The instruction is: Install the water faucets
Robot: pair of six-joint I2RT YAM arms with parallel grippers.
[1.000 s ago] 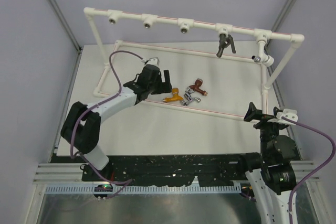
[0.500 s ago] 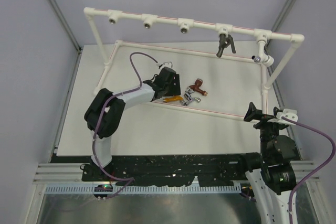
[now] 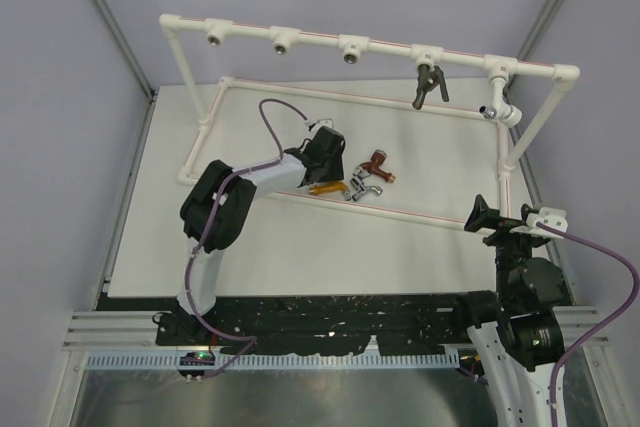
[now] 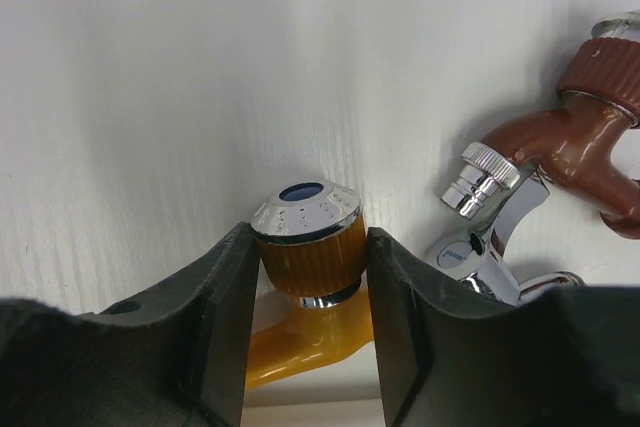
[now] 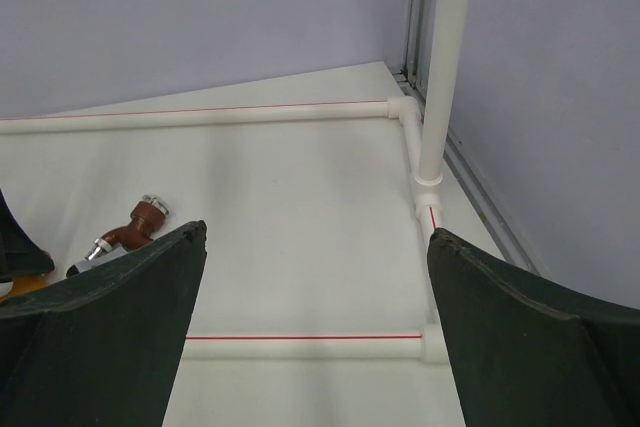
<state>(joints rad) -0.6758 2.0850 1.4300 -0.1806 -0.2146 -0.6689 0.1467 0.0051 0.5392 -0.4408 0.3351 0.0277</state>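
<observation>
The orange water faucet (image 4: 305,247) lies on the white table beside the frame's near base pipe, its silvery cap pointing up toward the wrist camera. My left gripper (image 4: 310,235) is closing on its ribbed orange collar, a finger on either side. From above, that gripper (image 3: 328,169) covers the collar end of the orange faucet (image 3: 325,188). Just right of it lie the silver faucet (image 3: 360,188) and the red-brown faucet (image 3: 378,164). A dark grey faucet (image 3: 430,85) hangs from the upper pipe. My right gripper (image 3: 510,219) stands open and empty near the frame's right post.
The white pipe frame (image 3: 300,37) spans the back, with three bare sockets on its top rail left of the grey faucet and an elbow fitting (image 3: 497,110) at right. Its base pipe (image 5: 300,345) with a red line runs under the right gripper.
My left arm swung right and down onto the orange faucet, and its jaws began closing from wide apart onto the collar. The right arm has stayed still.
</observation>
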